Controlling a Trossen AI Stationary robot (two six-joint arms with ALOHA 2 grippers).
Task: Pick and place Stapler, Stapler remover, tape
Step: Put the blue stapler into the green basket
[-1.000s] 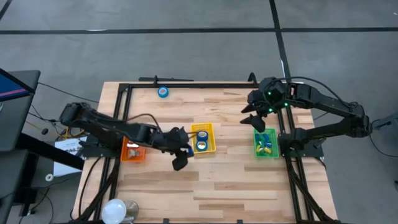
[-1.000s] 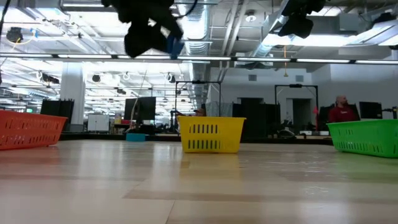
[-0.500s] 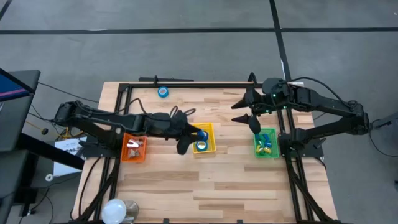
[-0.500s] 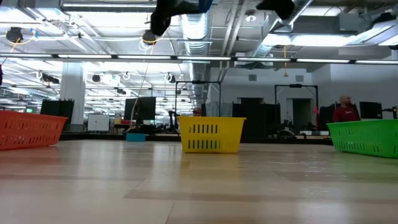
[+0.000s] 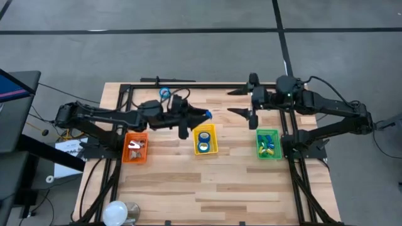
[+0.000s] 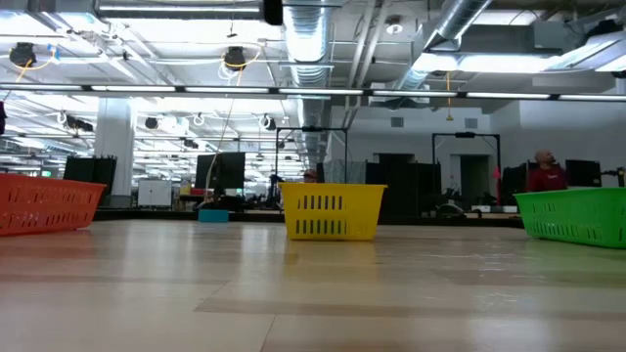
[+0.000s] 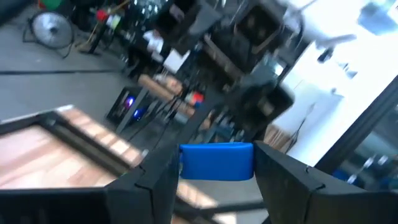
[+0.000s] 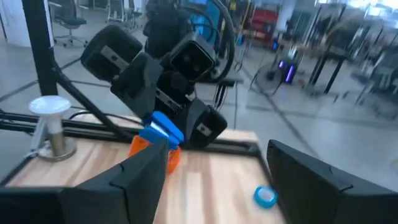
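Left gripper was seen raised above the table, just behind the yellow basket, its fingers pinched on a blue blocky piece; in the left wrist view the piece sat squarely between both fingers, flat-faced, rectangular, solid blue. In the right wrist view the same piece was seen poking out of that gripper.

Further left on the table an orange basket was noted, w/ pale items inside, contents not clear. A lone blue tape roll lay near the far edge, partly behind the left arm's cable; it also showed in the right wrist view, a ring w/ a pale centre. Two more tape rolls were seen in the yellow basket.

Right gripper was held over the far right part of the table, fingers spread, nothing between them. A green basket w/ mixed blue, yellow and green items stood to the right.

Tabletop was pale wood strips w/ a black frame. Beyond it, a large workshop hall w/ ceiling ducts and lights, and a person in red at far right.
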